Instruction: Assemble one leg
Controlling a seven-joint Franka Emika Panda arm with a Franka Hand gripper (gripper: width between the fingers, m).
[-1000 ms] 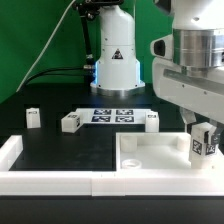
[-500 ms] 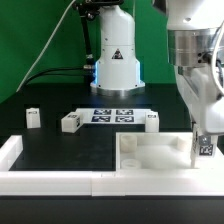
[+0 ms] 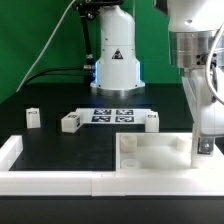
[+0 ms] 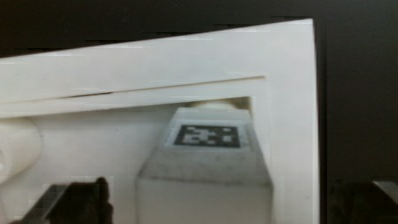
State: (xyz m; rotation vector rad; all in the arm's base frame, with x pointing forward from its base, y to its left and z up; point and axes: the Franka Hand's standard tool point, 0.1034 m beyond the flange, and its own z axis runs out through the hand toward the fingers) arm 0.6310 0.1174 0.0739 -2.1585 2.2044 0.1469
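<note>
The leg (image 3: 203, 147) stands upright in the tabletop (image 3: 150, 155), at that tray's corner on the exterior view's right, and I see it free between the open fingers of the gripper (image 3: 203, 146) that reaches down from above. In the wrist view the leg (image 4: 208, 150) shows its tagged face, with the white tabletop (image 4: 160, 85) behind it and the dark fingertips (image 4: 71, 200) at either side near the picture's edge. I cannot tell from either view whether the leg's foot is seated in the tabletop's corner or only rests against the floor of the tray.

Taking the tabletop as landmark: it lies at the front of the black table (image 3: 60, 150), rim up. Just behind its rear rim a second leg (image 3: 152, 120) lies on the black surface. Further behind, toward the middle of the table, lies the marker board (image 3: 112, 115) with its tags. Beside the board, away from the tabletop toward the exterior view's left, a third leg (image 3: 70, 122) lies on its side, and a fourth (image 3: 33, 117) lies well apart beyond it. A white rail (image 3: 45, 182) runs along the front edge, touching the tabletop's front side. The arm's white base (image 3: 114, 60) rises behind the board.
</note>
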